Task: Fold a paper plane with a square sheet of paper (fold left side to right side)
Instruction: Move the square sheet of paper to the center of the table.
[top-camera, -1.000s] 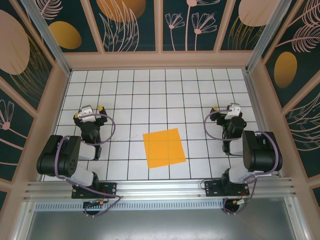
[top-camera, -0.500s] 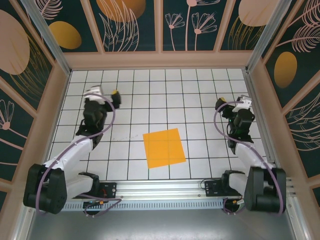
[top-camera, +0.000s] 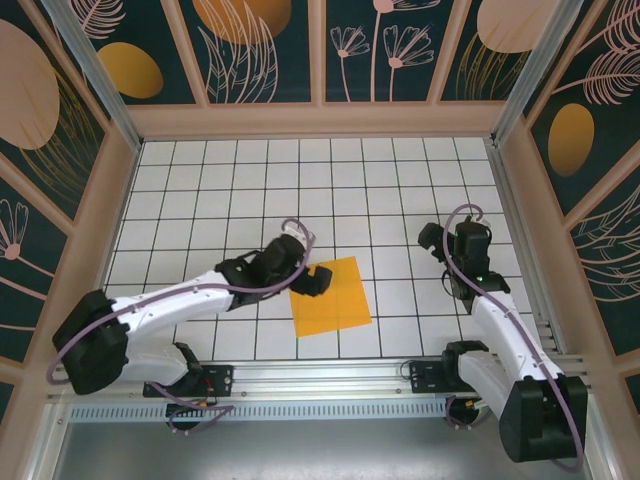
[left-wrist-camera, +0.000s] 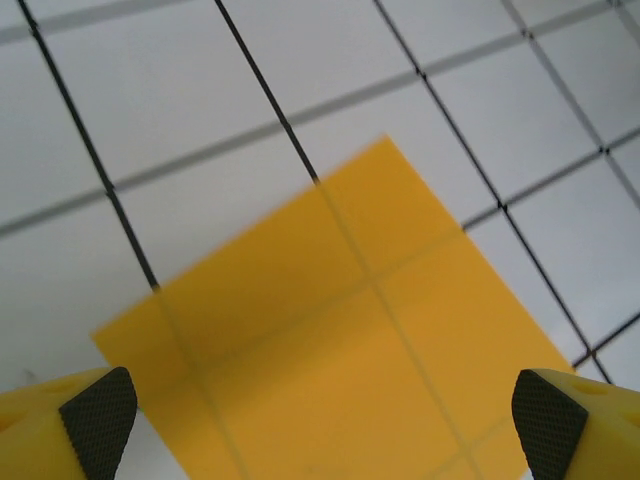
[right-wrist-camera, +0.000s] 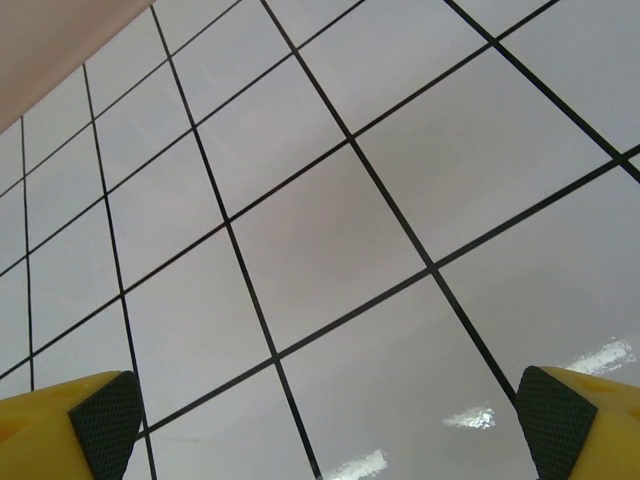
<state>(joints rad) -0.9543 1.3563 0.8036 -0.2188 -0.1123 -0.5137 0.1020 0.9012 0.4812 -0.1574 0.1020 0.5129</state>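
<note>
Left gripper (top-camera: 318, 281) now moved in over the left edge of the square sheet of paper (top-camera: 335, 300), fingers spread wide, paper flat and unmoved, right gripper (right-wrist-camera: 322, 415) spread wide too, well off to the paper's right

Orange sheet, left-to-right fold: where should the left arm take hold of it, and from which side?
Probably its left edge, near a corner, approached low from the left. The sheet lies flat on the table, so only an edge offers anything to pinch. The left end effector hangs open over that side.
</note>
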